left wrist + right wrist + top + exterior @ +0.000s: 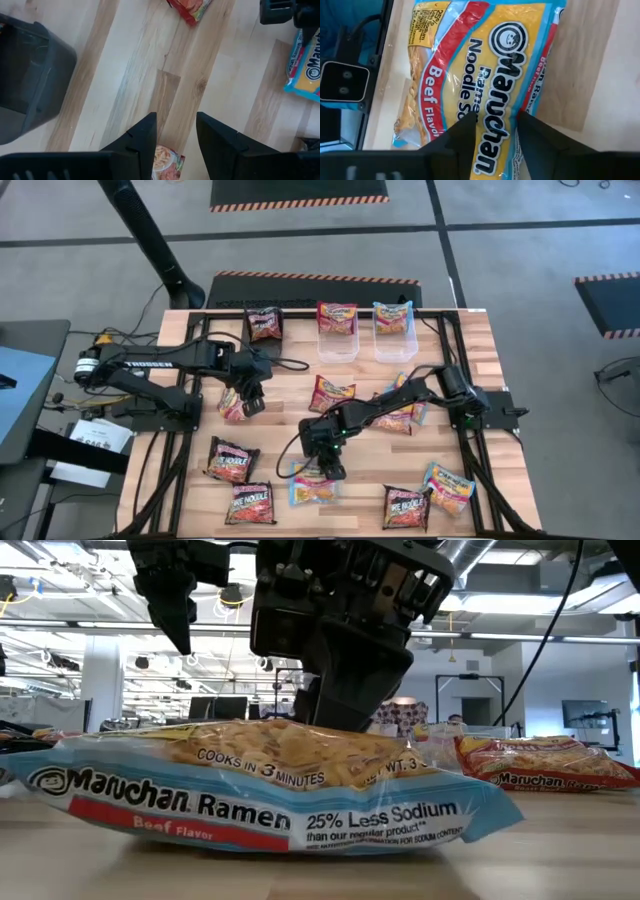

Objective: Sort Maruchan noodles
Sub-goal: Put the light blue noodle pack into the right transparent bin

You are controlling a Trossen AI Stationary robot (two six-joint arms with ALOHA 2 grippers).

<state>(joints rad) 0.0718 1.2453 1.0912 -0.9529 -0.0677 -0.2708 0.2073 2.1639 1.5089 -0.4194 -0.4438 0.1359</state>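
Two clear bins (338, 340) sit side by side at the upper middle of the table (480, 350), each with a noodle packet (337, 317) in it. Other packets lie scattered across the middle and lower frame. The right gripper (331, 472) hangs directly above one packet (314, 489) at lower centre; the left gripper (252, 404) is at centre left beside another packet (231, 406).

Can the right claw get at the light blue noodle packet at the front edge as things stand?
Probably yes. The right claw sits directly over the blue packet, fingers open and straddling its middle in the wrist view. Nothing lies on top of it, and the neighbouring dark packet lies apart.
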